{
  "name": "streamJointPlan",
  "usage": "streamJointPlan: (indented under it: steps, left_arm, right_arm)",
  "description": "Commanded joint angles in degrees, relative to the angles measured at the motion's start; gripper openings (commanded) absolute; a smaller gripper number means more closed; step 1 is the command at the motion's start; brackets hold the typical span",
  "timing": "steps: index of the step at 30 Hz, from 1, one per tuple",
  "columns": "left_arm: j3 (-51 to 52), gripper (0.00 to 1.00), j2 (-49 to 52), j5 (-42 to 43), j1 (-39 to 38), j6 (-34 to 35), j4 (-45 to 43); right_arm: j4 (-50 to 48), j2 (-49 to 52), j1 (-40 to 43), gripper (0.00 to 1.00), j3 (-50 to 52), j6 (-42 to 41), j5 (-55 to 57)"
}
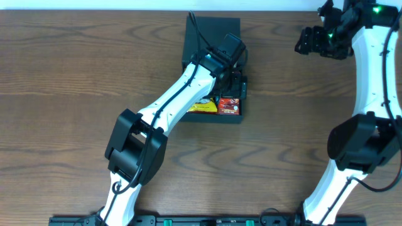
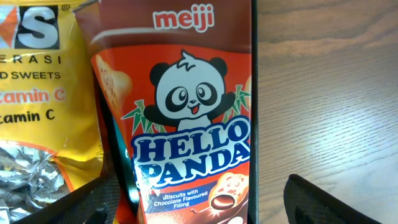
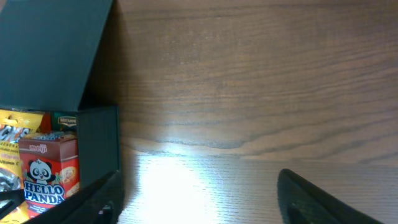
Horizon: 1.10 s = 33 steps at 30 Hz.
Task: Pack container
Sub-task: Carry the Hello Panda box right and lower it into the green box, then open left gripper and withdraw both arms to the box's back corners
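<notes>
The dark teal container (image 1: 233, 117) sits at the table's middle back with its flap lid (image 1: 213, 31) open behind it. Inside it a red Hello Panda box (image 2: 193, 118) stands against the right wall, beside a yellow sweets bag (image 2: 43, 106). Both also show in the overhead view, the red box (image 1: 228, 105) right of the yellow bag (image 1: 202, 105). My left gripper (image 2: 199, 208) is open over the container, its fingers either side of the Hello Panda box, not touching it. My right gripper (image 3: 199, 199) is open and empty above bare table, right of the container (image 3: 99, 137).
A small teal carton (image 3: 64, 120) shows behind the Hello Panda box inside the container. The left arm (image 1: 182, 94) crosses the container's left half. The right arm (image 1: 370, 75) stands along the right edge. Bare wood lies around the container.
</notes>
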<state>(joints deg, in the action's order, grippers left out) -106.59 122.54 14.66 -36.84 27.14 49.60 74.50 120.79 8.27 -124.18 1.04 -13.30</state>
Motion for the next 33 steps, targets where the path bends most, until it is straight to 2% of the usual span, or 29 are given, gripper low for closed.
streamJointPlan:
  steps: [1, 2, 4, 5, 8, 12, 14, 15, 16, 20, 24, 28, 33]
  left_arm:
    - [-3.5, 0.84, 0.0, -1.3, 0.4, -0.3, 1.6]
    - [-4.7, 0.83, -0.2, -2.9, 0.6, -0.3, 3.0]
    - [-7.8, 0.80, -0.7, -7.4, 1.1, -0.4, 6.5]
    - [-9.7, 0.79, -1.1, -9.6, 1.5, -0.4, 8.6]
    - [-16.3, 0.73, -2.6, -15.0, 2.9, -0.9, 13.9]
    - [-22.8, 0.48, -6.3, -18.7, 5.3, -2.9, 15.7]
    - [-24.3, 0.27, -8.3, -20.5, 7.0, -3.0, 15.5]
    - [-24.5, 0.14, -9.5, -21.3, 8.3, -3.0, 15.1]
    - [-24.5, 0.06, -10.3, -21.7, 9.7, -2.9, 14.8]
    - [-24.3, 0.06, -10.6, -20.3, 15.6, -2.8, 15.0]
    - [-22.9, 0.06, -9.0, -14.4, 21.2, -2.7, 14.2]
    - [-22.0, 0.06, -3.3, -6.9, 26.3, -1.4, 12.8]
    - [-22.0, 0.06, 5.4, 1.5, 30.0, -1.2, 8.4]
  right_arm:
    - [0.0, -0.9, 0.5, 0.70, -0.9, 0.3, -0.5]
    - [0.1, -0.9, 0.5, 0.59, -0.9, 0.3, -0.5]
    - [0.1, -0.9, 0.5, 0.13, -0.9, 0.4, -1.0]
    - [0.1, -0.9, 0.5, 0.01, -0.9, 0.7, -2.4]
    - [0.0, -0.9, 0.7, 0.01, -0.9, 5.0, -11.5]
    - [-0.8, -0.8, 1.1, 0.01, -0.9, 6.6, -20.7]
    - [-1.2, -0.8, 1.1, 0.01, -0.5, 6.6, -23.4]
    - [-1.5, -0.7, 1.1, 0.01, -0.2, 6.6, -26.6]
    - [-1.8, -0.7, 1.1, 0.01, 0.0, 7.3, -30.0]
    - [-3.6, 0.1, 0.6, 0.01, 0.3, 9.3, -37.0]
    - [-6.0, 2.4, -0.3, 0.01, 0.3, 8.6, -37.5]
    - [-13.1, 8.5, -1.3, 0.01, 0.3, -2.1, -38.4]
    - [-22.7, 15.8, -1.8, 0.01, 0.3, -12.7, -45.5]
